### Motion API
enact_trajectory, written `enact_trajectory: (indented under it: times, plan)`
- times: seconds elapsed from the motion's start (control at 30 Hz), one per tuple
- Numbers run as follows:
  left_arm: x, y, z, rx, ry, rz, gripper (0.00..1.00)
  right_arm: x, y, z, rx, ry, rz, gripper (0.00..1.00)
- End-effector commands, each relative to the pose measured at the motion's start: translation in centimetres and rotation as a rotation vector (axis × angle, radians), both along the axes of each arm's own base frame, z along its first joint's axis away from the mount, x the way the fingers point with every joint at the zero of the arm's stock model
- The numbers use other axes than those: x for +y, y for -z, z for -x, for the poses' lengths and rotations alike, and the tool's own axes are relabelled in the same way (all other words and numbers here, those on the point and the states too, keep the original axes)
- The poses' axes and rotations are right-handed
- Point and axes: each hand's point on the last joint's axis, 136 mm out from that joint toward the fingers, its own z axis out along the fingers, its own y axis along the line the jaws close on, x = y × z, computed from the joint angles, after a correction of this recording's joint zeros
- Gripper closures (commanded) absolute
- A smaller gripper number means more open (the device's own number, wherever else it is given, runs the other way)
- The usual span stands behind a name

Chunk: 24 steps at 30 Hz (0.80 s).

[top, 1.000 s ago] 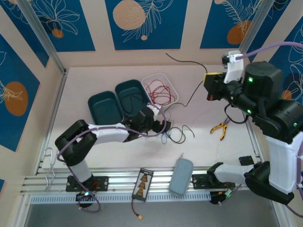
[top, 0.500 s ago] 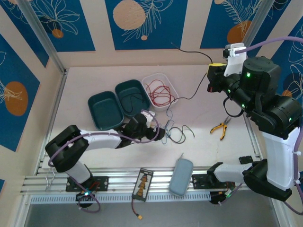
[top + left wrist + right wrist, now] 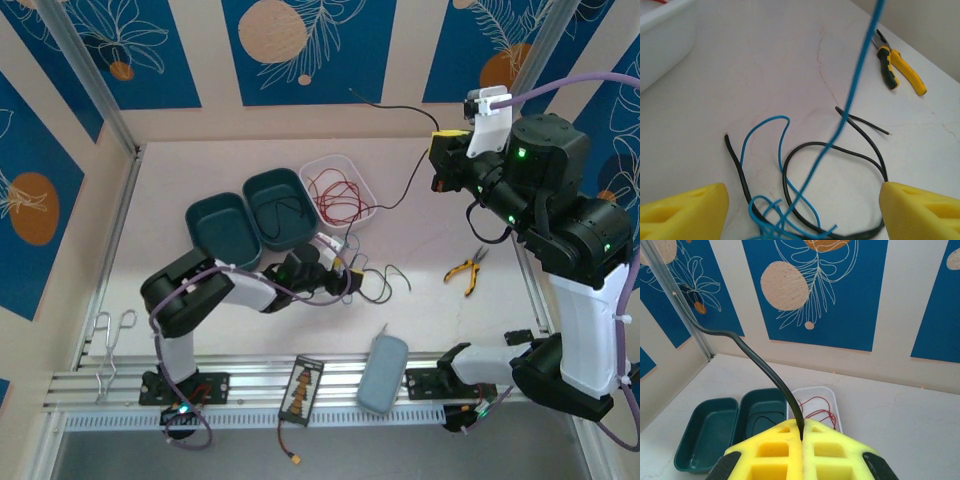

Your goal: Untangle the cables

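Pale table (image 3: 200,170), blue patterned walls behind. High, right gripper (image 3: 801,432) pinched on one black wire (image 3: 767,371), likely to draw it free. Low, left gripper (image 3: 802,212), jaws wide, over the tangled cables (image 3: 785,220) near white tray (image 3: 337,157).

The cables (image 3: 824,148) are blue and black, the pliers (image 3: 897,67) yellow-black.

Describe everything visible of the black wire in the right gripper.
The black wire is thin, flexible and dark-sheathed, pinched between the shut yellow pads of the raised right gripper. One free end arcs up and left through the air. In the top view its other length slopes down toward the white tray, reaching the table near it.
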Motion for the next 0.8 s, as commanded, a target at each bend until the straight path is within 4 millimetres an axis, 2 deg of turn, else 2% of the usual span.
enact_trajectory:
  times: [0.0, 0.13, 0.2, 0.27, 0.47, 0.5, 0.57, 0.6, 0.77]
  plan:
    - [-1.2, -1.2, -0.9, -0.014, -0.009, 0.039, 0.4, 0.1, -2.0, 1.1, -0.052, -0.035, -0.055, 1.0]
    - [-0.7, -0.2, -0.3, 0.045, -0.015, 0.031, 0.79, -1.2, -2.6, 1.3, -0.082, 0.017, -0.039, 1.0]
    - [-0.4, 0.4, 0.2, 0.077, -0.011, 0.024, 0.94, -2.2, -3.2, 1.4, -0.109, 0.054, -0.032, 1.0]
    - [0.1, 1.2, 0.7, 0.11, -0.012, 0.016, 1.0, -3.2, -4.0, 1.5, -0.146, 0.098, -0.018, 1.0]
    - [0.9, 2.8, 1.6, 0.164, -0.023, 0.025, 1.0, -7.1, -6.4, 1.6, -0.254, 0.288, 0.058, 1.0]
    - [0.9, 2.9, 1.7, 0.172, -0.016, 0.033, 0.94, -7.5, -6.5, 1.5, -0.264, 0.306, 0.07, 1.0]
    - [0.6, 2.6, 2.1, 0.187, 0.011, 0.045, 0.69, -7.3, -6.3, 1.3, -0.255, 0.305, 0.078, 1.0]
    - [0.4, 2.3, 2.3, 0.194, 0.027, 0.05, 0.59, -7.0, -5.9, 1.1, -0.243, 0.291, 0.08, 1.0]
    - [0.5, -0.5, 3.1, 0.182, 0.063, 0.078, 0.32, -5.1, -3.7, -0.6, -0.182, 0.25, 0.099, 1.0]
